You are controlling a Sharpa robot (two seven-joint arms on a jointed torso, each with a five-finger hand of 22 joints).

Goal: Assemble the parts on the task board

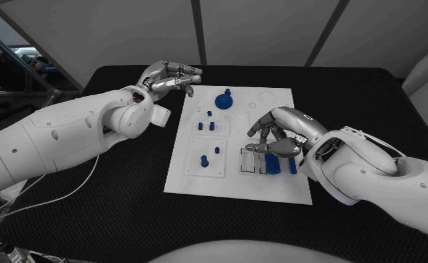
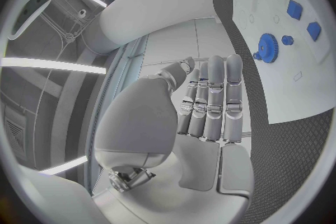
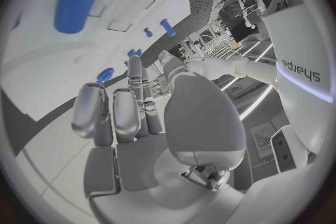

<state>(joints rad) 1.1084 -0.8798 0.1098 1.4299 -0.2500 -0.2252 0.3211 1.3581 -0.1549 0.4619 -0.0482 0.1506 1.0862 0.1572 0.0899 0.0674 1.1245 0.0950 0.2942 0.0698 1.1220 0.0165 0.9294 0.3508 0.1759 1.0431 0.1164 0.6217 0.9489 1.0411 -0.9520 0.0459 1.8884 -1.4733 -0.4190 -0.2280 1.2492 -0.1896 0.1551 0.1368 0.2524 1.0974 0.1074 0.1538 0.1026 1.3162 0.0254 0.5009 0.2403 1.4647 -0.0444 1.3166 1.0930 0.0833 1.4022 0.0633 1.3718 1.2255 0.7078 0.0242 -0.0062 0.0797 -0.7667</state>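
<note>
Right robot hand (image 1: 278, 134) over task board (image 1: 268, 184)

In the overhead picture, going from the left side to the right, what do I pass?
Left hand hovering at the board's far left corner → blue gear-like part on the white task board → right hand over the board's right side, above the blue parts there.

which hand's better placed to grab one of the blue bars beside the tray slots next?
Right. The right hand hovers over the task board, well above the blue bars beside the empty slots. The left hand is off the board's far left corner, apparently holding nothing.
</note>
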